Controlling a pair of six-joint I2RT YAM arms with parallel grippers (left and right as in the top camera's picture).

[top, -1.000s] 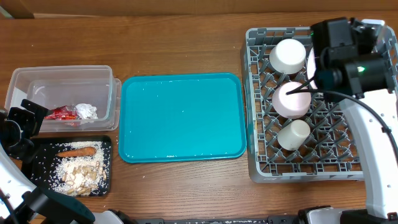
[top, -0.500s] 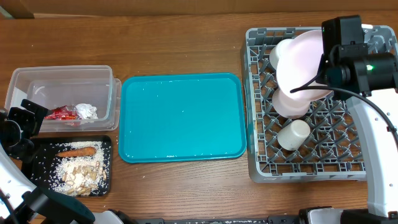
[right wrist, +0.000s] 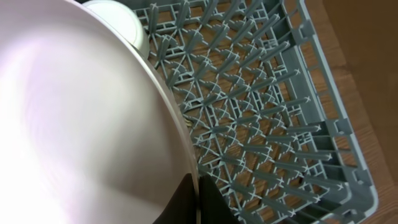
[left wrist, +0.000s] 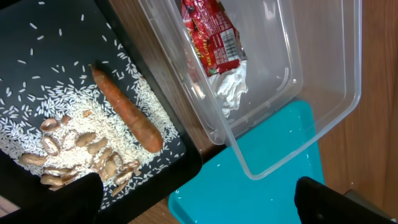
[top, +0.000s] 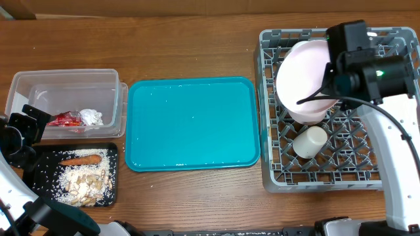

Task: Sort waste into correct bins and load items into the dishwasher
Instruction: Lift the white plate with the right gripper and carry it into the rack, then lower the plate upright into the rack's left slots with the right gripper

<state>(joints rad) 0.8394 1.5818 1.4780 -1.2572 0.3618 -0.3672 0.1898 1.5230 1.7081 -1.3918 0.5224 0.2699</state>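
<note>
Right gripper (right wrist: 198, 186) pinches the rim of a large round white plate (top: 300, 78) over the square grey plastic dish rack (top: 354, 164); left gripper (left wrist: 199, 196) gapes wide.

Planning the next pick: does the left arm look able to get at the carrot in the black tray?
Probably yes. The left gripper is open close by the black tray, and the carrot lies uncovered on the rice with nothing over it.
</note>
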